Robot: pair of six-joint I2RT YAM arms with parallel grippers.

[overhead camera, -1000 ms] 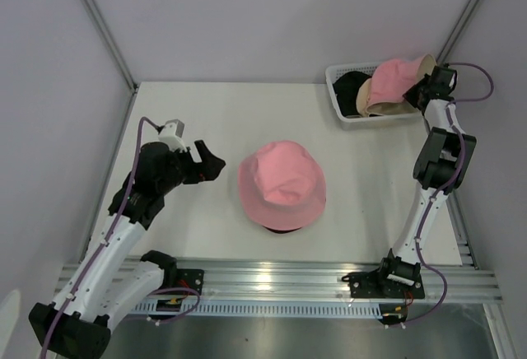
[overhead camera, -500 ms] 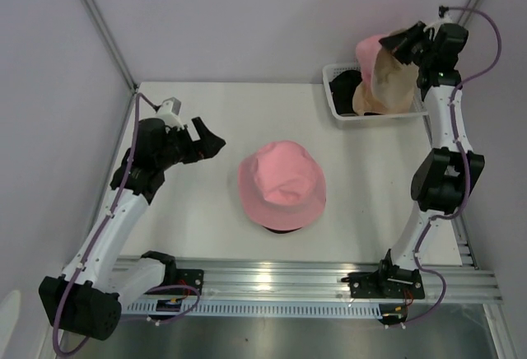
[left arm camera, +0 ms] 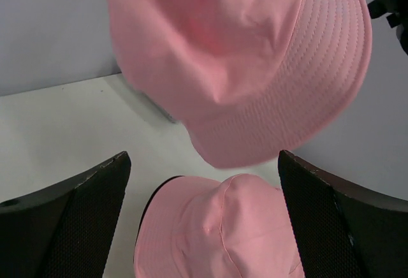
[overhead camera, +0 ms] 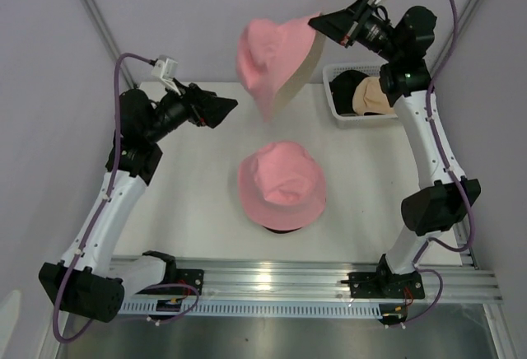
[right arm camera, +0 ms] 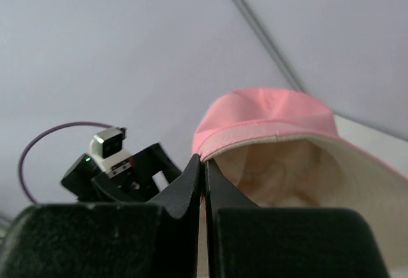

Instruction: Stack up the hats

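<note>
My right gripper (overhead camera: 319,25) is shut on the brim of the beige-and-pink hat (overhead camera: 274,58) and holds it high in the air, crown hanging to the left, above the table's far middle. The right wrist view shows its fingers (right arm camera: 191,182) pinching the brim, with the beige lining (right arm camera: 299,176) facing the camera. A pink hat (overhead camera: 282,184) lies at the table's middle on a black hat, of which only a dark edge (overhead camera: 278,229) shows. My left gripper (overhead camera: 222,108) is open and empty, raised left of the hanging hat (left arm camera: 255,55), with the pink hat (left arm camera: 217,233) below.
A white mesh basket (overhead camera: 370,120) stands at the back right. It holds a black hat (overhead camera: 346,87) and some beige fabric (overhead camera: 375,95). Grey walls close in the back and both sides. My left gripper also shows in the right wrist view (right arm camera: 121,169).
My right gripper has lifted the beige-and-pink hat out of the basket and carried it up and left over the table. My left arm has risen and swung right towards it.
</note>
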